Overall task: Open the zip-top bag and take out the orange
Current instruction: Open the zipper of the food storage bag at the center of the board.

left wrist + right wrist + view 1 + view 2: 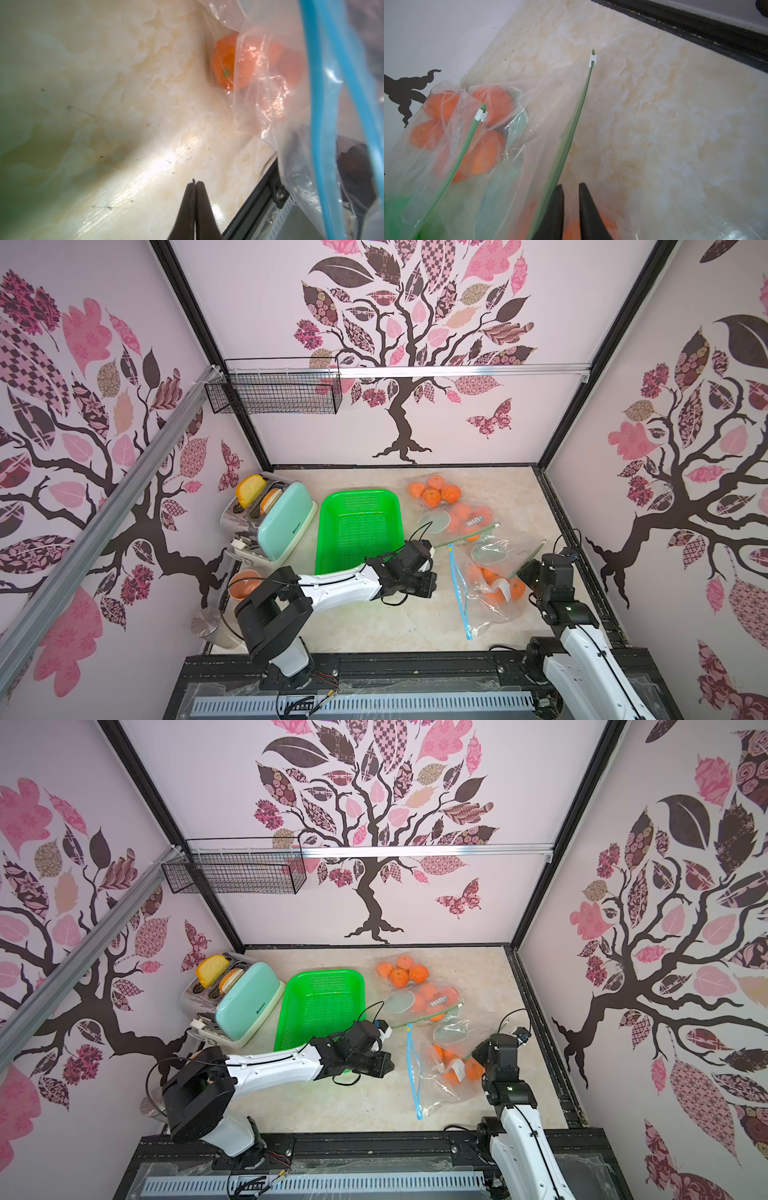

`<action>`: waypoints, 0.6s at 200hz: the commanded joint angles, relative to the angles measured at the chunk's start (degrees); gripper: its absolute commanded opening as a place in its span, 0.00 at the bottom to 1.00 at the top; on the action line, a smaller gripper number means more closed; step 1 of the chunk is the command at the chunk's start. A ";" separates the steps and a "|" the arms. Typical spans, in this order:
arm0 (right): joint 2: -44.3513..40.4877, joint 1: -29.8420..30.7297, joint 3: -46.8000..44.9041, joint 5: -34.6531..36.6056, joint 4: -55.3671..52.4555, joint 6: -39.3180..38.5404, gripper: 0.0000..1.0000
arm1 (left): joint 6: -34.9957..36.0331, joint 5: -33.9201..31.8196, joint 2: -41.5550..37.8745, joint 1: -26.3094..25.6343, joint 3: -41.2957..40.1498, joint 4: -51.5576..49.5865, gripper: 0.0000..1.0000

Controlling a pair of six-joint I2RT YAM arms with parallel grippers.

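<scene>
**A:** What is nearest in both top views?

**B:** The grey cable duct (361, 703) (316, 1184). Beyond it, the left gripper (432, 585) sits just past the near corner of the green basket (357, 494), pointing toward the blue-zip bag (478, 605).

**A:** How does that bag lie?

**B:** It lies flat on the table (374, 626), right of the basket. Its blue strip (459, 593) runs near-to-far on the basket side, and oranges (494, 593) bunch behind it. A green-zip bag (492, 553) overlaps its far end, with its green strip (530, 558) slanting to the right gripper (519, 574). A farther green-zip bag (461, 522) lies behind. A mint toaster (286, 518) stands on the basket's other side.

**A:** And the left wrist view?

**B:** The fingers (187, 203) are pressed together over bare table, holding nothing. The blue strip passes close by, and an orange (225, 62) sits behind the film.

**A:** The right wrist view?

**B:** The fingers (588, 207) are narrowly apart, just beside the green strip, with the white slider (592, 59) at its far end. Film shows in the gap, but I cannot tell whether they pinch it.
</scene>
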 commanded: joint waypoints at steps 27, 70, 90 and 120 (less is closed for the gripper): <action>2.17 0.09 3.09 -5.54 -3.88 -0.81 0.54 | 3.30 10.31 -3.49 0.05 -3.21 7.62 0.07; 2.09 0.09 2.79 -6.55 -3.51 -0.53 0.59 | 6.28 10.53 -1.85 -3.60 2.00 9.25 0.41; 2.10 0.15 2.69 -7.40 -3.51 -0.62 0.59 | 6.10 9.00 0.32 -3.45 3.74 11.16 0.43; 1.48 0.09 2.16 -7.62 -3.34 -0.80 0.59 | 4.74 8.30 3.56 -2.70 6.89 13.24 0.44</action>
